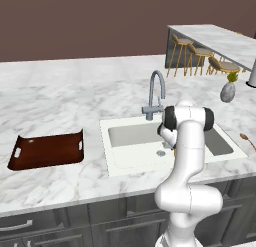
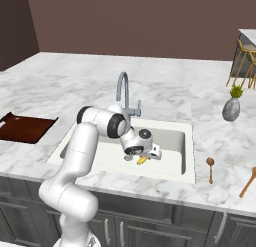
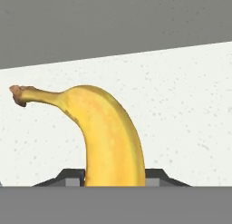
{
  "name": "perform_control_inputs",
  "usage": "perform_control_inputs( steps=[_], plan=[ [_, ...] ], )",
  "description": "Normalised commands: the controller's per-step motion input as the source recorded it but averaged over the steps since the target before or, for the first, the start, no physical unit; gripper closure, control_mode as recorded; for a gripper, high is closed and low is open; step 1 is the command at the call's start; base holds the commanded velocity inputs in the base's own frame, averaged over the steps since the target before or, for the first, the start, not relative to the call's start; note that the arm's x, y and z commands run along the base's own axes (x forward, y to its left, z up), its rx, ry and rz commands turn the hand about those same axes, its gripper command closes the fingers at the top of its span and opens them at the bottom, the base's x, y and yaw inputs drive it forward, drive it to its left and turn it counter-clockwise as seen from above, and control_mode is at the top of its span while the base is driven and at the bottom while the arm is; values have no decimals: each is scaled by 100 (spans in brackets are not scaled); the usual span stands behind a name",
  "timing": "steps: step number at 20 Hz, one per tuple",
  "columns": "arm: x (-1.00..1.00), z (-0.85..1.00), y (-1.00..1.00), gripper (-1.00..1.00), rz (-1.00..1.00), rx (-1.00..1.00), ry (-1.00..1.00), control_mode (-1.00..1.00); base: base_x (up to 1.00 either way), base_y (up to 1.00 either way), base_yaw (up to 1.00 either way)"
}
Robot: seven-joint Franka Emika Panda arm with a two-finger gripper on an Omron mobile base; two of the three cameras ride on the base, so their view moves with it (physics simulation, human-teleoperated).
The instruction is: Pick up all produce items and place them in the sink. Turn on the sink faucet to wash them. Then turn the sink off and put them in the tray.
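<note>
Banana down in the sink

The pincer (image 2: pixel 142 158) is low in the white sink (image 2: pixel 172 172), its two tips on either side of the yellow banana (image 3: pixel 108 132); whether they squeeze it, I cannot tell. The brown tray (image 1: pixel 47 150) sits on the table (image 1: pixel 60 98), nothing in it.

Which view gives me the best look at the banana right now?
The hand view: the banana fills the middle of the frame, stem end up left, between the end effector's fingertips on the white sink floor. The right base view shows only a small yellow bit under the end effector. In the left base view the arm hides nearly all of it.
</note>
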Motion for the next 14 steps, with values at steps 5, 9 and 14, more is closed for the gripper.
perform_control_inputs(
  steps=[5, 9, 14],
  plan=[
    [-40, 35, 0, 100, 0, 0, -5, -100, 0, 0, 0],
    [-21, 62, 1, 100, -1, 0, -6, -100, 0, 0, 0],
    [-20, 65, 0, 100, 0, 0, -8, -100, 0, 0, 0]
  ],
)
